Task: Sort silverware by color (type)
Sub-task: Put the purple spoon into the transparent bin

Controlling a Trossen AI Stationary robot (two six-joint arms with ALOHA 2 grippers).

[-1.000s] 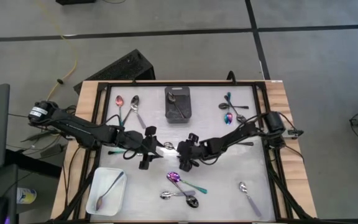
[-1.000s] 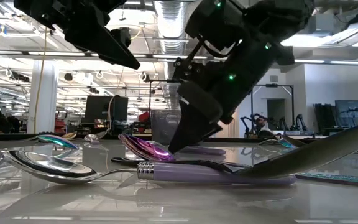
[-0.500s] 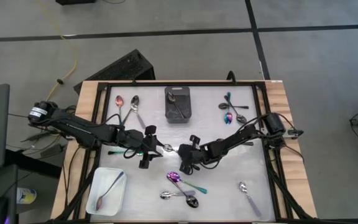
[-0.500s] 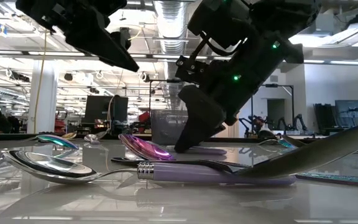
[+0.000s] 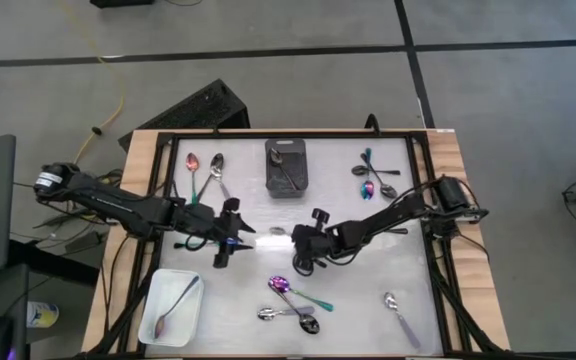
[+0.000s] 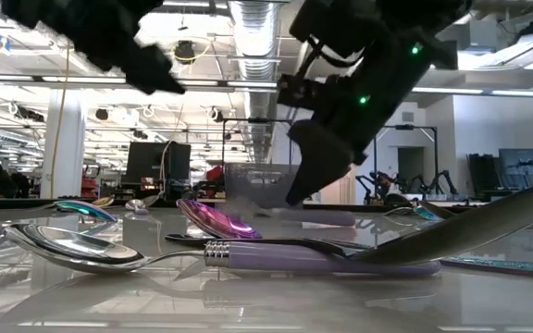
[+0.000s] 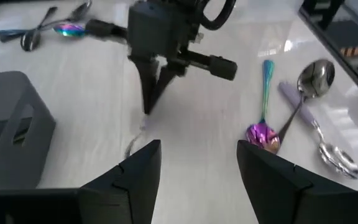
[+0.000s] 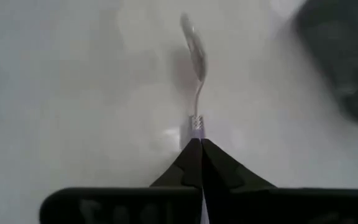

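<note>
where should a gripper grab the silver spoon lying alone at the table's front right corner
Grip the silver spoon by its handle, coming straight down from above. It lies flat and alone on the table, bowl toward the middle and handle toward the front right corner. The slim handle probably fits between the jaws better than the rounded bowl. Set the jaws across the handle, near its middle, so it lifts level.

Around your table you've got a grey concrete floor (image 5: 268, 40) w/ dark seam lines (image 5: 218, 55) crossing it and a yellow cable (image 5: 116, 95) snaking across at upper left. A black ridged box (image 5: 193, 108) lies on the floor just beyond the wooden table edge (image 5: 138, 160). Looking level across, you see a big open lab: white column (image 6: 63, 139), silver ceiling duct (image 6: 253, 18), bright strip lights (image 6: 507, 60), dark monitors (image 6: 151, 162) on benches at the back.
</note>
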